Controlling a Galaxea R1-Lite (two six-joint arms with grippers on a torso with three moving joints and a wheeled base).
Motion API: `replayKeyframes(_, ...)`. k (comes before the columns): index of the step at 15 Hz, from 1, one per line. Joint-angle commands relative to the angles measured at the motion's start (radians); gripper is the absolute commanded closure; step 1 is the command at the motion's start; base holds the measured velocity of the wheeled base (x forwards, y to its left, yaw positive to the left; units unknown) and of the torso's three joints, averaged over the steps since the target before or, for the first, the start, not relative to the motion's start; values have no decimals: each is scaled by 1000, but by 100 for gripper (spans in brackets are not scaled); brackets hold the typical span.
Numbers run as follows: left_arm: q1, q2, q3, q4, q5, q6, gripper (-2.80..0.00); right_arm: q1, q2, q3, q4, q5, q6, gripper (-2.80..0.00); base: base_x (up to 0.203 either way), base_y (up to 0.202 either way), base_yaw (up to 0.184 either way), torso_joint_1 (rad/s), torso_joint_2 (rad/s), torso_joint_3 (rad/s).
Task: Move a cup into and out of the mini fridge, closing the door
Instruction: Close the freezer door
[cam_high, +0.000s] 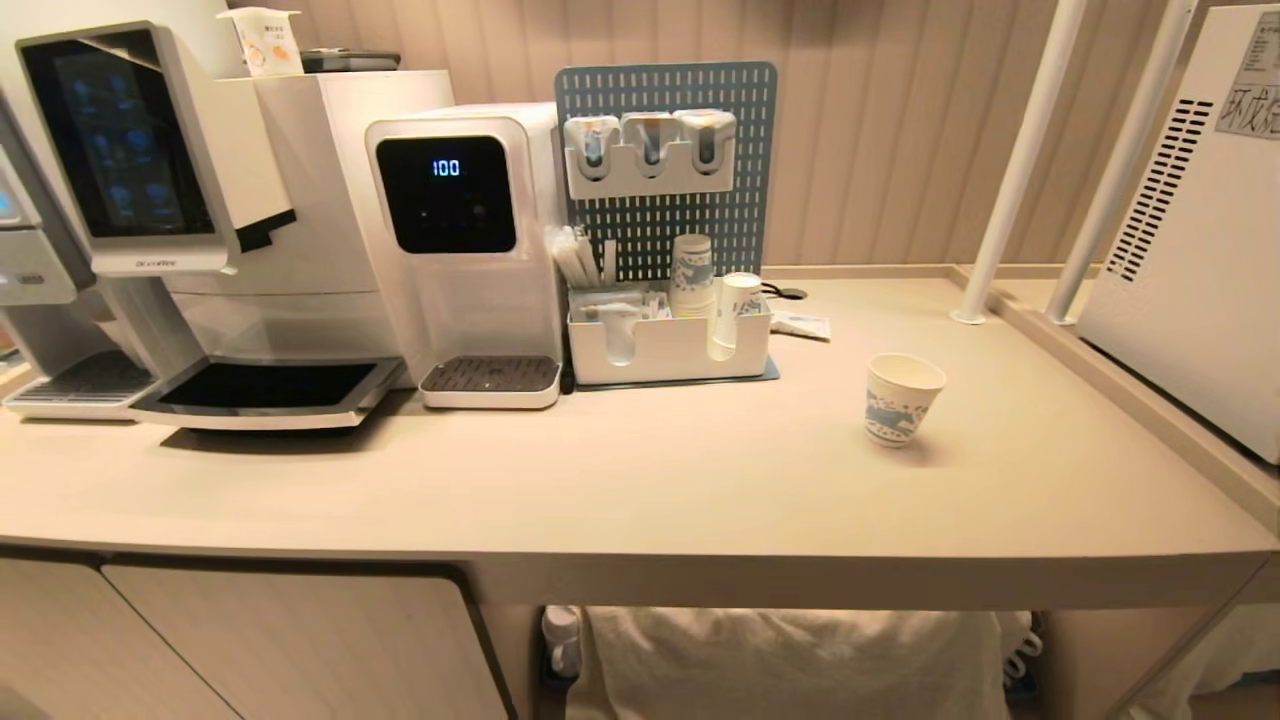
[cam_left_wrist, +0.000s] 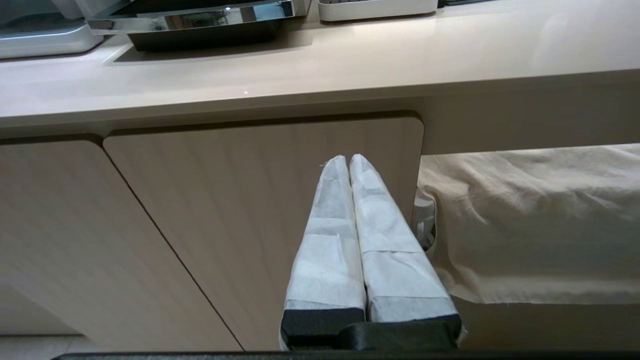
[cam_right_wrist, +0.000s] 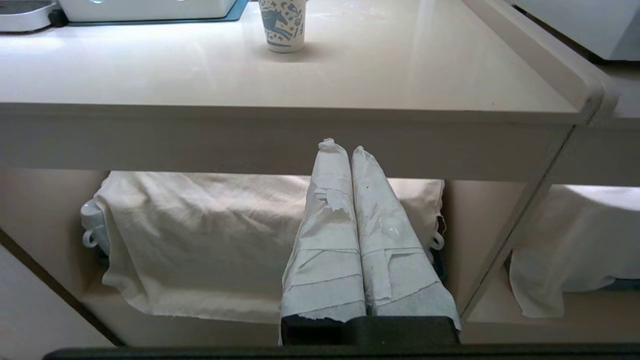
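Two grippers, both moving below the counter (cam_high: 640, 470) edge, neither in the head view. Left gripper (cam_left_wrist: 348, 159): taped fingers (cam_left_wrist: 325, 240) pressed together, holding nothing, pointing at a cabinet door (cam_left_wrist: 240, 200) under the counter. Right gripper (cam_right_wrist: 345, 149): taped fingers (cam_right_wrist: 327, 235) likewise pressed together, nothing between them, pointing at the counter's front edge, with a draped cloth (cam_right_wrist: 200, 235) in the open bay behind.

Cup (cam_high: 902, 399) stands upright on the counter, right of centre, alone, well apart from both grippers. Blue print on white, rim up. In the right wrist view it sits past the counter edge, ahead of the gripper and slightly off to one side.

Fridge (cam_high: 1190, 250): only a white vented side panel shows at the far right of the head view, on a lower ledge beyond the counter's raised lip. Its door is not in view, so open or closed cannot be told.

Rest of the counter: coffee machine (cam_high: 200, 200) at the left, water dispenser (cam_high: 465, 250) reading 100 beside it, then a blue pegboard (cam_high: 665, 170) with a white organiser tray (cam_high: 665, 350) in front. A cup stack (cam_high: 692, 275) stands in that tray. Two white poles (cam_high: 1020, 160) rise between the counter and the fridge.
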Motion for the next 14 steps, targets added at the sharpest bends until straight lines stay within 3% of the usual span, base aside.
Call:
replayKeyframes(1, 0, 0, 1, 4, 2, -3, 0, 0, 0, -1, -1, 1, 0, 0, -178, 0, -2, 0, -2, 2)
replayKeyframes(10, 0, 0, 2, 1, 7, -28, 0, 0, 0, 0, 1, 5, -14, 0, -193, 0, 0, 2, 0, 2)
replayKeyframes(14, 0, 2, 0, 4, 3, -14, 0, 0, 0, -1, 1, 1, -13, 0, -52, 0, 1, -1, -1, 2)
